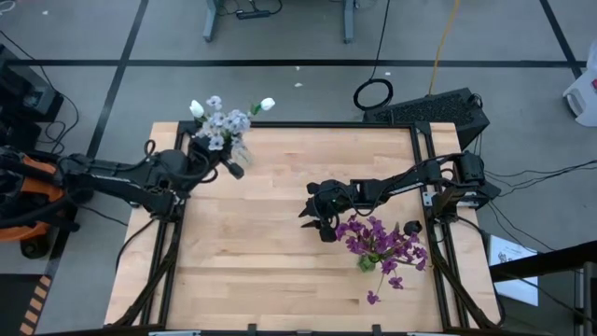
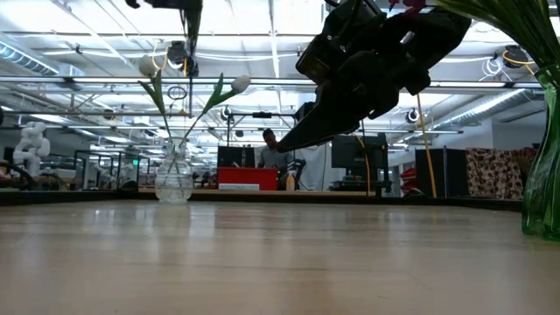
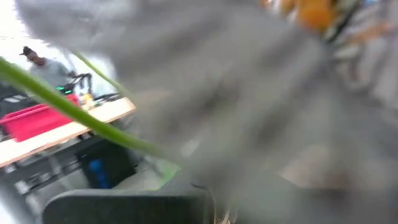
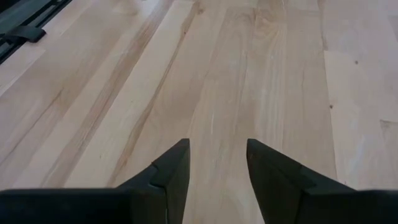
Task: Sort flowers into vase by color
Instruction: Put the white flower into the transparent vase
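Right hand [image 4: 217,165] open, empty.

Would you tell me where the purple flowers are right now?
In the high view, the purple flowers stand in a vase at the table's right, beside the right gripper.
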